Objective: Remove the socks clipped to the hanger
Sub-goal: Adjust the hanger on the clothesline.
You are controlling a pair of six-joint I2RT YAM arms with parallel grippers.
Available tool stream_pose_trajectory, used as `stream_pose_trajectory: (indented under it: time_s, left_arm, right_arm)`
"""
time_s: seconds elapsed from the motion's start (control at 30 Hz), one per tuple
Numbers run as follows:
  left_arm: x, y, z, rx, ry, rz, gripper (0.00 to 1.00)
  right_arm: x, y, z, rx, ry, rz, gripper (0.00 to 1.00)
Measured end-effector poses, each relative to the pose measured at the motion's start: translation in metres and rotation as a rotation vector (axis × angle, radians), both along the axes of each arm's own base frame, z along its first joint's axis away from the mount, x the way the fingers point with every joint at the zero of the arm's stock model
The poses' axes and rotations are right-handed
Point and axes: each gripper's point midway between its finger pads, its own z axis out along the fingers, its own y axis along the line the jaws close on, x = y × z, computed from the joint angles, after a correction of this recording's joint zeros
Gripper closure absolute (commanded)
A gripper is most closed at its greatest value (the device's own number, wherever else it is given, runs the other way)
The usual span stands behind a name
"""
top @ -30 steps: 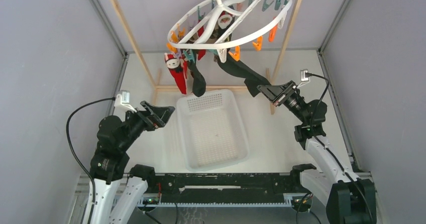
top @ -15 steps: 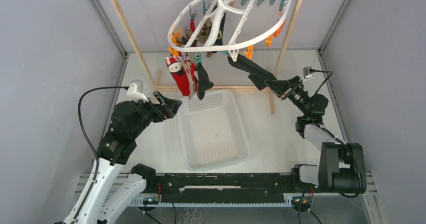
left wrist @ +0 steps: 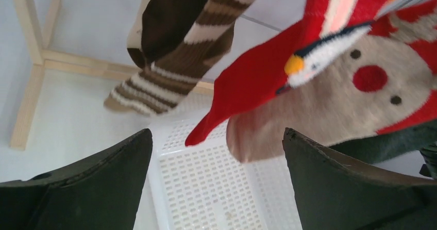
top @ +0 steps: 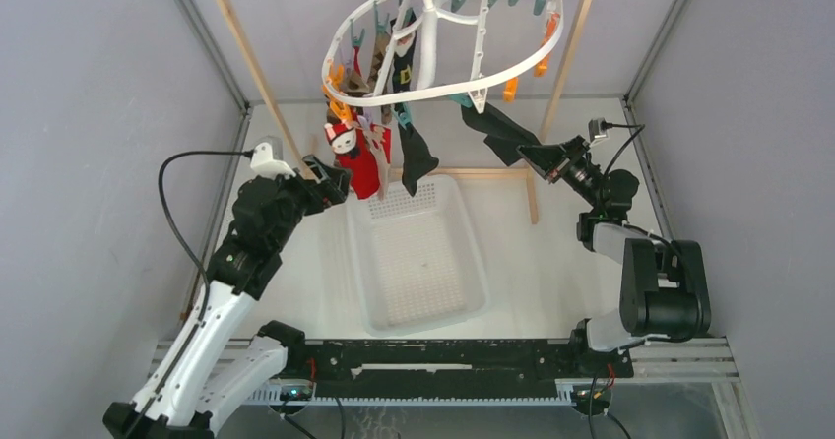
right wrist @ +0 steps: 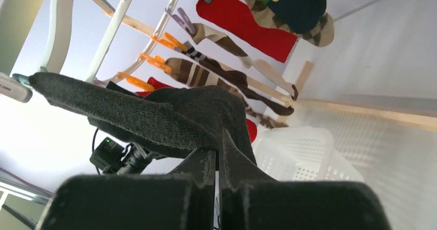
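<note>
Basket [top: 484, 291]: no sock in it yet. Left gripper [left wrist: 214, 137]: jaws spread wide, holding nothing, just below the red sock [left wrist: 247, 80]. Right gripper [right wrist: 217, 152]: clamped on the black sock [right wrist: 154, 111], not yet unclipped. Every visible sock hangs from the hanger [top: 497, 80].

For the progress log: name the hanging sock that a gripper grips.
The black sock on the right: the right gripper is shut on it. The red sock and brown striped sock hang ungripped.

Left gripper [top: 333, 185] high, jaws wide apart; right gripper [top: 535, 153] outstretched, jaws clamped.
</note>
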Motion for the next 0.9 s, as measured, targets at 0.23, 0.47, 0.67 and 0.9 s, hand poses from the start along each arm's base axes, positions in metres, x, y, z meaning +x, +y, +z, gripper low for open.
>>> stream_pose_trajectory:
  time_s: [0.23, 0.47, 0.67, 0.9]
  left_arm:
    - [0.025, 0.002, -0.013, 0.062, 0.012, 0.038, 0.00]
    - [0.026, 0.019, -0.001, 0.090, -0.038, 0.122, 0.00]
    - [0.029, 0.030, -0.007, 0.104, -0.027, 0.178, 0.00]
    - [0.028, 0.035, -0.032, 0.129, 0.016, 0.198, 0.00]
  right_arm:
    - [0.023, -0.006, -0.017, 0.011, 0.038, 0.007, 1.00]
    - [0.045, -0.016, -0.030, 0.015, 0.058, 0.005, 1.00]
    - [0.056, -0.023, -0.026, 0.021, 0.045, -0.005, 1.00]
    - [0.066, -0.024, -0.028, 0.028, 0.051, -0.004, 1.00]
